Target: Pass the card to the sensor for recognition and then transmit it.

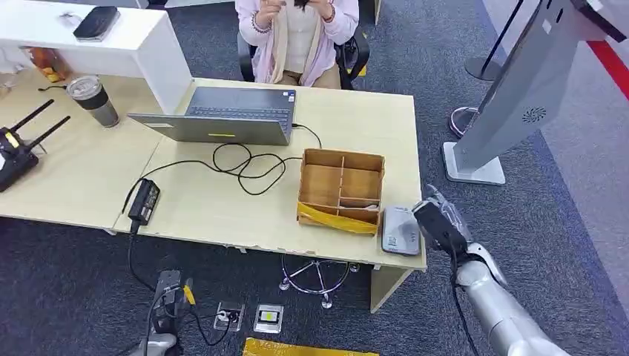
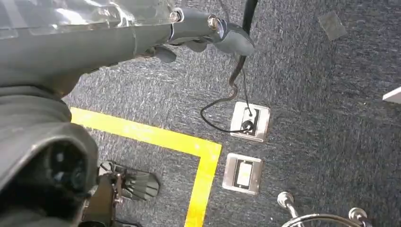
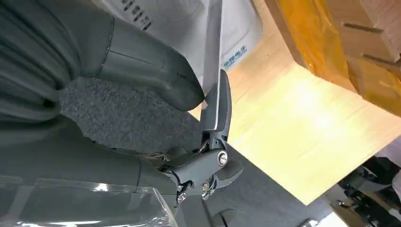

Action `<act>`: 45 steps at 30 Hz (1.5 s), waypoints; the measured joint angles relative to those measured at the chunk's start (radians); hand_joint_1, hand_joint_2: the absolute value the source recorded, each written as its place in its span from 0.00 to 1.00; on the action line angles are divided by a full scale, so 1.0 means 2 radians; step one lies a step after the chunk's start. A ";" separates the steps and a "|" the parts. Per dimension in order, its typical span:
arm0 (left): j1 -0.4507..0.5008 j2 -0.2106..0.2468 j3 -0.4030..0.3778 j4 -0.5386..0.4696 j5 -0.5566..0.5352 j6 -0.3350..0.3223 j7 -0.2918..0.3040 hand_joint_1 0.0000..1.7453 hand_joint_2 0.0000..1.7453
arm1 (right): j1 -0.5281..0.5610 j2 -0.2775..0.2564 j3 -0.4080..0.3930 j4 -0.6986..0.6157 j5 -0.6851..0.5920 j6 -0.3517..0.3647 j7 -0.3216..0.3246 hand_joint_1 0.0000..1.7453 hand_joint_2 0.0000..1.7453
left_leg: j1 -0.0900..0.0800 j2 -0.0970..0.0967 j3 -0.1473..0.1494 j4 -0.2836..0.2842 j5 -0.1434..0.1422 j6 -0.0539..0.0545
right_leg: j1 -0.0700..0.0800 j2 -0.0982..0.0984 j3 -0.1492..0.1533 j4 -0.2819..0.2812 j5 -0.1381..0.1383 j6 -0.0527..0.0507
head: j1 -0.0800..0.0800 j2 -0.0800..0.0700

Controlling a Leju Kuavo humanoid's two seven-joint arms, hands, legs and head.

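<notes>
Right hand [image 1: 439,222] is hovering just beside the sensor [image 1: 400,231], off the desk's [image 1: 222,208] near right corner. It is pinching the card [image 3: 213,61] edge-on between thumb [image 3: 151,71] and a finger; the card is sitting over the sensor's white face. Left hand [image 2: 208,33] is hanging over grey carpet [image 2: 331,118], fingers wide open, holding nothing. Left of the sensor, close to it, a divided wooden box [image 1: 341,189] is resting; beyond it a laptop [image 1: 222,115] and a seated person [image 1: 297,37].
</notes>
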 joint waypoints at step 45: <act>-0.032 -0.006 -0.014 -0.002 -0.073 -0.039 0.023 0.00 0.00 | -0.122 0.040 0.026 -0.030 0.053 0.000 0.037 1.00 1.00 | 0.000 0.001 0.000 0.000 0.001 0.000 | 0.000 0.001 0.000 0.001 0.001 0.000 | 0.000 0.000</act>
